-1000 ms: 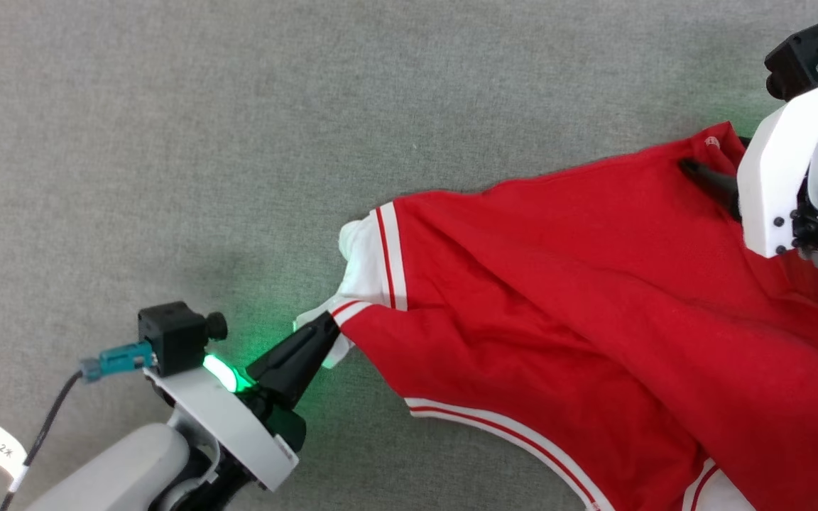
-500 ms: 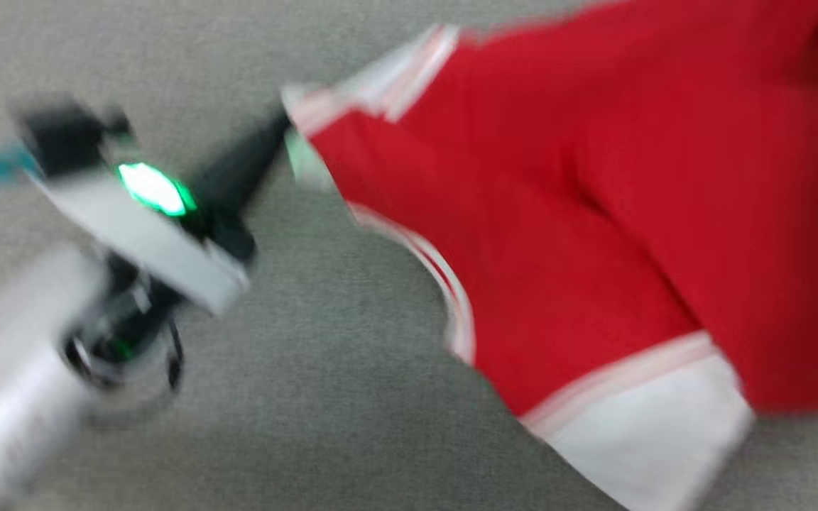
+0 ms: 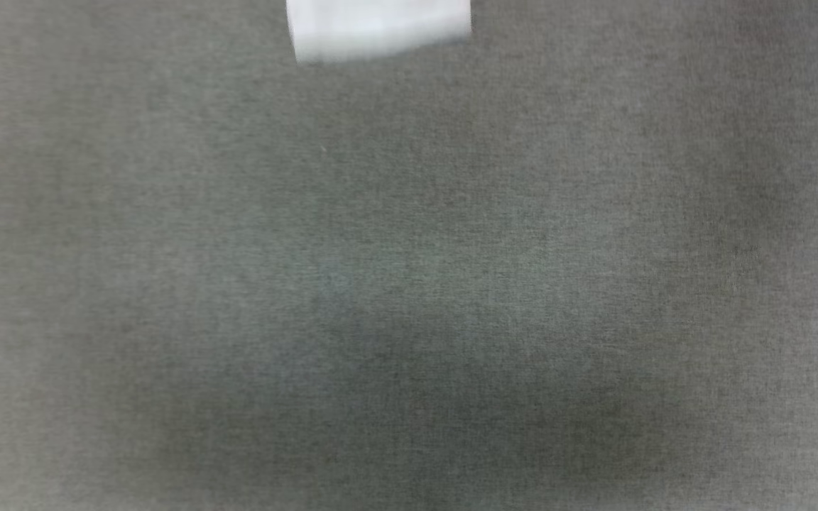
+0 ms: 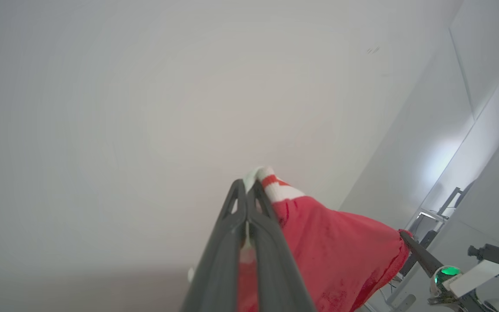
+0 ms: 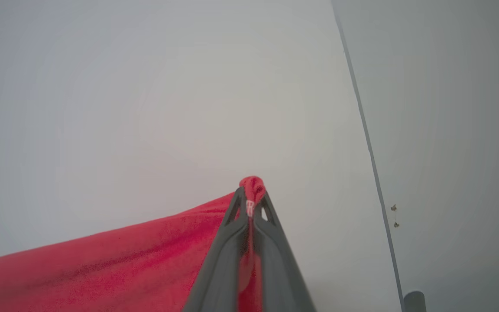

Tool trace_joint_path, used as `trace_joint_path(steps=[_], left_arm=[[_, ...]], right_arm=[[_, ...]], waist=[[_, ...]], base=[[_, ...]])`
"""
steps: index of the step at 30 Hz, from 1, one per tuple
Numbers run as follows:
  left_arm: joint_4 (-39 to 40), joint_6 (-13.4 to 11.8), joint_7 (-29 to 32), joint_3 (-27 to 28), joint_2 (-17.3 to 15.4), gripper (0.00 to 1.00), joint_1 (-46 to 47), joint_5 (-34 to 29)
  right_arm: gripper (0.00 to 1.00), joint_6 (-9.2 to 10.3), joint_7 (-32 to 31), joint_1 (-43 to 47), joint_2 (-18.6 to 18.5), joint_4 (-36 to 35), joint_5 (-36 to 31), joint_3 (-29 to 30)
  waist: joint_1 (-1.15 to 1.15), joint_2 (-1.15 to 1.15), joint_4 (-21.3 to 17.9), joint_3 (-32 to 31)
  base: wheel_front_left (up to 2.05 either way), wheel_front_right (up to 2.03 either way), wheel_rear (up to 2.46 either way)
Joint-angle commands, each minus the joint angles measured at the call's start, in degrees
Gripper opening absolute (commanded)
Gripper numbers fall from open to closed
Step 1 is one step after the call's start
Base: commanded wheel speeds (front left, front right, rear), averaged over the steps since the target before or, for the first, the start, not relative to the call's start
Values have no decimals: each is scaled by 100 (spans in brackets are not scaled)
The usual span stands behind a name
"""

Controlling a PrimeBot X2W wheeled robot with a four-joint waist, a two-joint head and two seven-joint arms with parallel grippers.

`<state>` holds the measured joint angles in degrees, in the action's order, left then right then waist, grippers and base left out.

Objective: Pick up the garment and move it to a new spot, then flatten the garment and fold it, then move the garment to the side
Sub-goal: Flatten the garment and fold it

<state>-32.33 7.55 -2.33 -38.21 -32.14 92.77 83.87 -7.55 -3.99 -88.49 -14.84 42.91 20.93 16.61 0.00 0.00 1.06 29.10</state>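
In the left wrist view, the left end effector (image 4: 247, 184) is clenched on the edge of the garment (image 4: 340, 247). Its two dark fingers are pressed together in the lower middle of the frame, and the white trim with red stripes comes out just above their tips. From there the red cloth hangs toward the lower right, where the dark finger of the other arm meets its far corner, beside a green light (image 4: 448, 271).

In the right wrist view, the right end effector (image 5: 253, 193) is also clenched on the garment. A small red bunch shows above its tips, and the cloth spreads to the lower left corner. Behind both there are only pale walls.

The head view is blurred. It shows a grey surface (image 3: 409, 284) and a white patch (image 3: 379, 28) at the top edge; I cannot tell what the patch is.
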Motion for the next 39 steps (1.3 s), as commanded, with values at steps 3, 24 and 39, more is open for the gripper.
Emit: trace_joint_path(steps=[3, 24, 39], left_arm=[[-259, -16, -181, 95, 43, 0, 428, -20], [2551, -12, -1122, -206, -330, 0, -3482, 596], [4226, -10, -1279, 799, -392, 0, -6919, -344]], right_arm=[[0, 13, 211, -350, -64, 219, -132, 132], [0, 9, -739, 2758, -673, -1192, 1662, -1741], [0, 9, -2246, 7239, -649, -4952, 2122, -567]], waist=[[0, 0, -187, 303], [0, 0, 53, 221], [0, 0, 158, -450]], base=[[0, 0, 0], [0, 0, 0], [0, 0, 0]])
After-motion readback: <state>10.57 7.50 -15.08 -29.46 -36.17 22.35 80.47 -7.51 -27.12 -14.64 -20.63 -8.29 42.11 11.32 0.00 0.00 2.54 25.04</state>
